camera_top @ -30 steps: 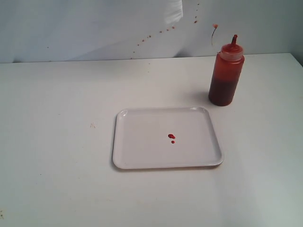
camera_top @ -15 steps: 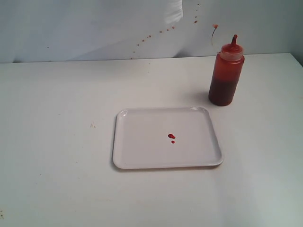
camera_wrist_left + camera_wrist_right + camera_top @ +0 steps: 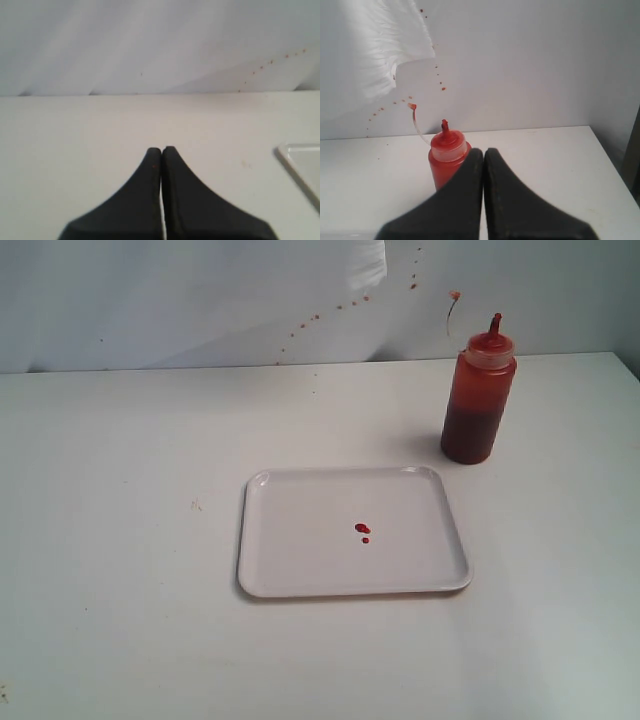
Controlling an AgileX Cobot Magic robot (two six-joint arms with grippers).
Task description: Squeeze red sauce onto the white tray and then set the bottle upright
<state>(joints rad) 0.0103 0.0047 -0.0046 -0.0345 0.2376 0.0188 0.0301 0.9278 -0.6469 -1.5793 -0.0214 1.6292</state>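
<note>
The bottle (image 3: 478,395) stands upright on the table, beyond the far right corner of the white tray (image 3: 300,540); nothing touches it. Two small drops of red sauce (image 3: 362,530) lie near the tray's middle. Neither arm shows in the exterior view. In the left wrist view my left gripper (image 3: 161,150) is shut and empty over bare table, with a corner of the tray (image 3: 302,157) off to one side. My right gripper (image 3: 483,151) is shut and empty too; the bottle (image 3: 446,157) stands behind its fingers, partly hidden by them.
A white backdrop (image 3: 200,300) rises behind the table, speckled with reddish-brown spots (image 3: 330,310). A thin curved streak (image 3: 451,310) marks the wall just above the bottle. The table's right edge (image 3: 612,165) appears in the right wrist view.
</note>
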